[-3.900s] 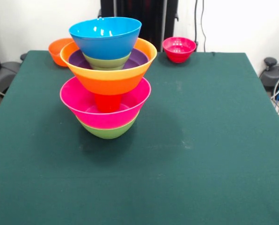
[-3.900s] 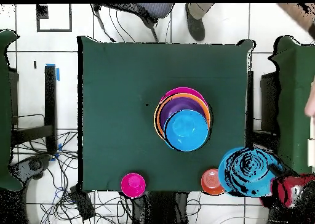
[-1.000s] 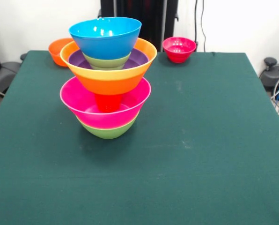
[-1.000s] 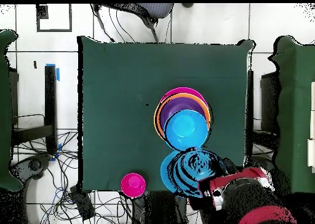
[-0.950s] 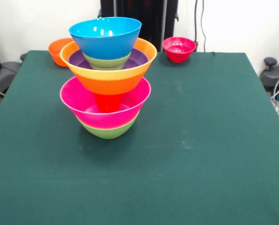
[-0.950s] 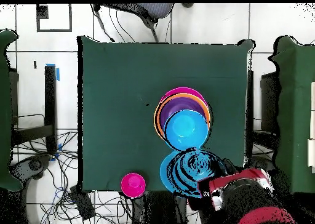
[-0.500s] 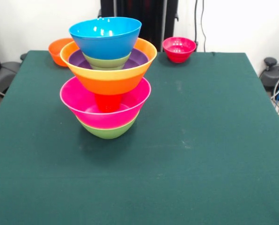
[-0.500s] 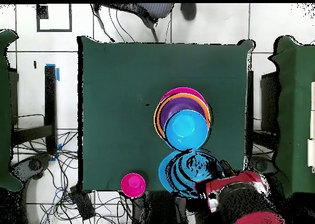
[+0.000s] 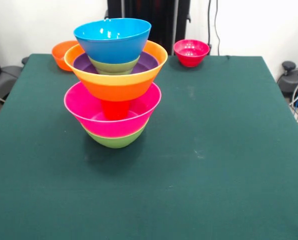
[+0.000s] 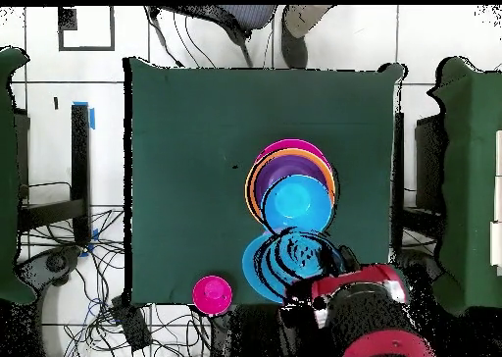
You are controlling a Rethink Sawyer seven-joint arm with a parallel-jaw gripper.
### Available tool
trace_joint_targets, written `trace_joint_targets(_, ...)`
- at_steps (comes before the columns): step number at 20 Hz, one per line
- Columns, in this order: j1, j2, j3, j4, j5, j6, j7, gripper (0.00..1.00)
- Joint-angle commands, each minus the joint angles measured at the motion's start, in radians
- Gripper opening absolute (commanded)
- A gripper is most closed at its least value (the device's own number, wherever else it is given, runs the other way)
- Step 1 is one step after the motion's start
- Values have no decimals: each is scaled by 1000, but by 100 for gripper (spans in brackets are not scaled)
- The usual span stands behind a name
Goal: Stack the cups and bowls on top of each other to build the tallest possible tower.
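The tower (image 9: 114,85) stands left of the table's middle. From the bottom it is a green bowl (image 9: 114,140), a pink bowl (image 9: 86,107), the red cup (image 9: 115,108), a wide orange bowl (image 9: 116,86), a purple bowl (image 9: 150,61), a green bowl (image 9: 114,66) and a blue bowl (image 9: 112,37) on top. In the overhead view the tower (image 10: 314,167) shows with the blue bowl (image 10: 297,203) uppermost. The red and black arm (image 10: 358,299) is drawn back at the table's robot-side edge, apart from the tower. Its gripper cannot be made out.
A small orange bowl (image 9: 60,53) sits at the far left corner in the front view. A small red-pink bowl (image 9: 191,52) sits at the far edge and also shows overhead (image 10: 213,293). A chair (image 10: 235,18) and a grey shape (image 10: 299,25) lie beyond the table.
In the overhead view the arm has shifted left along the table's robot-side edge. A grey shape has come in at the opposite side. The tower has not moved.
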Motion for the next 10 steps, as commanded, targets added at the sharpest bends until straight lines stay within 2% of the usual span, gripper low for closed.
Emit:
trace_joint_targets(1, 72, 42, -62, 166, -21, -57, 131, 0)
trace_joint_targets(10, 104, 50, -104, 190, -1, -111, 100, 0)
